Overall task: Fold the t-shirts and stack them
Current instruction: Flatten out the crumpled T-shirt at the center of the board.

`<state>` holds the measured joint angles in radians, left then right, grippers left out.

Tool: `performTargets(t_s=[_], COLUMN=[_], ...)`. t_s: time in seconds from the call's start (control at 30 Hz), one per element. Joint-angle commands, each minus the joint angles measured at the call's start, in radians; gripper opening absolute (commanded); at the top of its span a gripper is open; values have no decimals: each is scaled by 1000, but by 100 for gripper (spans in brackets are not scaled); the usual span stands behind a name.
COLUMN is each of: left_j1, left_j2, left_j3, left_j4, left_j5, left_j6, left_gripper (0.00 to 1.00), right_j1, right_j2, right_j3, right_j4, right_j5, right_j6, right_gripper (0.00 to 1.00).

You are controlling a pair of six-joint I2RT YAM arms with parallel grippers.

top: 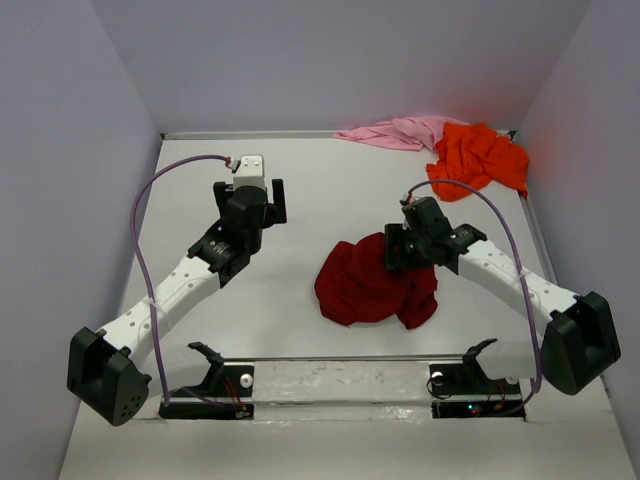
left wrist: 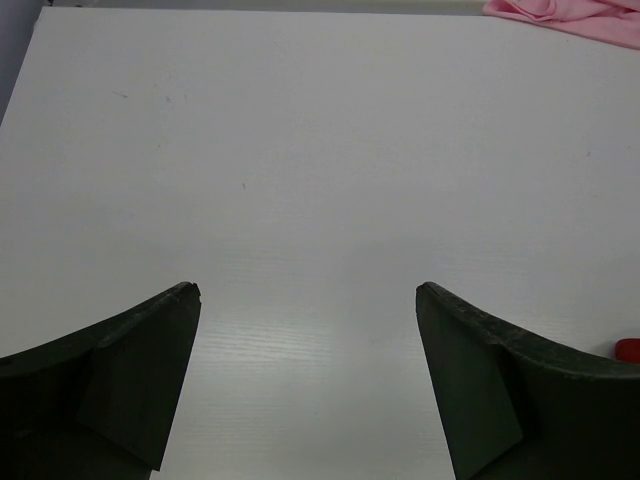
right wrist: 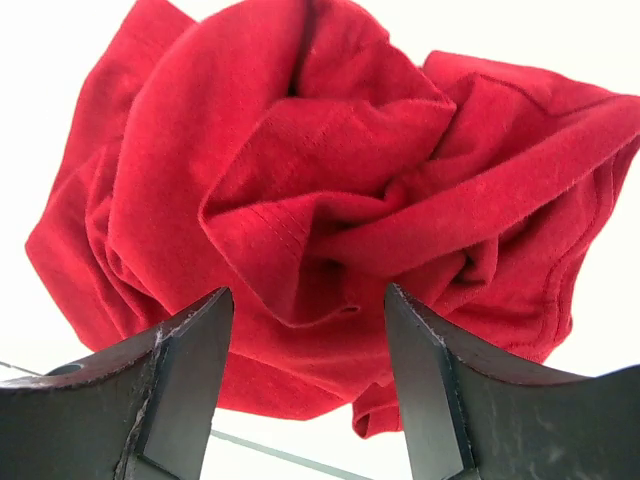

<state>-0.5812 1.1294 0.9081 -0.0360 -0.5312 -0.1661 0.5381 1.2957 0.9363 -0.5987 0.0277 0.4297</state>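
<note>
The dark red t-shirt (top: 368,283) lies crumpled in a heap near the table's front middle. It fills the right wrist view (right wrist: 330,200). My right gripper (top: 396,250) hangs open over the heap's far right edge, jaws apart with cloth behind them (right wrist: 308,300), gripping nothing. The orange t-shirt (top: 480,157) is bunched at the far right corner. The pale pink t-shirt (top: 395,131) lies beside it along the back wall; its edge shows in the left wrist view (left wrist: 570,15). My left gripper (top: 262,205) is open and empty over bare table (left wrist: 308,290).
White walls close in the table (top: 300,190) on the left, back and right. A glass strip and two arm mounts (top: 340,375) run along the near edge.
</note>
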Motion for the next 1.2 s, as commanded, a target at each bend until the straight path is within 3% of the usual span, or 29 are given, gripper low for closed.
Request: performTargets(t_s=[0.0, 0.53, 1.17], left_j1=[1, 1, 1], left_j2=[-11, -13, -14], left_j3=[25, 26, 26], left_j4=[15, 15, 15], left_j5=[-1, -1, 0], left_j6=[-1, -3, -3], left_gripper=[99, 99, 99], right_j1=[8, 8, 26], right_j2=[-45, 74, 59], right_j3=[-22, -64, 15], right_j4=[20, 145, 93], right_j5=[-17, -20, -52], right_j6=[1, -11, -20], right_gripper=[67, 66, 61])
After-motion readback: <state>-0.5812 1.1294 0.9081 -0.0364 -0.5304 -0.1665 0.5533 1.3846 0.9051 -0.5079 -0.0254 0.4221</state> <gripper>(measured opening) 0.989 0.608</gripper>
